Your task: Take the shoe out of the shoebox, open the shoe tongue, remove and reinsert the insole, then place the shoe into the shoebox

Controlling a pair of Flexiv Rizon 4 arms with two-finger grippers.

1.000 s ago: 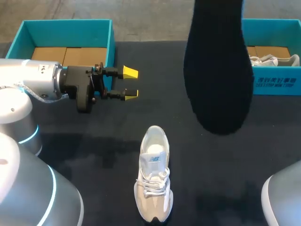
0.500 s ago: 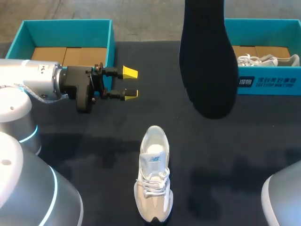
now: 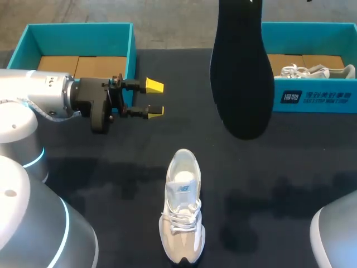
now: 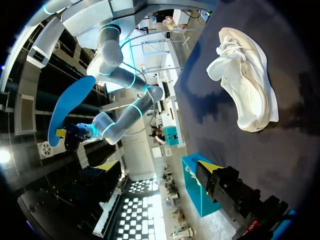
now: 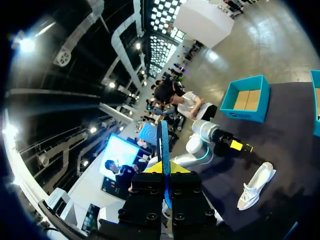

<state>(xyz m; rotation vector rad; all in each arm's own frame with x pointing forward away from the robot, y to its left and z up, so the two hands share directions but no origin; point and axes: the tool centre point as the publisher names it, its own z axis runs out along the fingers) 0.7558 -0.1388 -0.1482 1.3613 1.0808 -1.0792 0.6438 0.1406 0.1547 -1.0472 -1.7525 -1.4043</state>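
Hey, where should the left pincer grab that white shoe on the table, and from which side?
Take the white shoe at its heel collar, from above. It stands upright on its sole, opening upward, heel end toward the open left pincer, so one finger could likely slip inside and the other press the back.

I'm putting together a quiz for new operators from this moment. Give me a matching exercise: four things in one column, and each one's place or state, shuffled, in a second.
Things:
1. insole
2. shoe
3. left gripper
4. right-hand box

Places or states:
a. open, holding nothing
b. lying on the table
c. holds a second shoe
d. held up in the right gripper

Pairs: 1-d, 2-b, 3-a, 4-c
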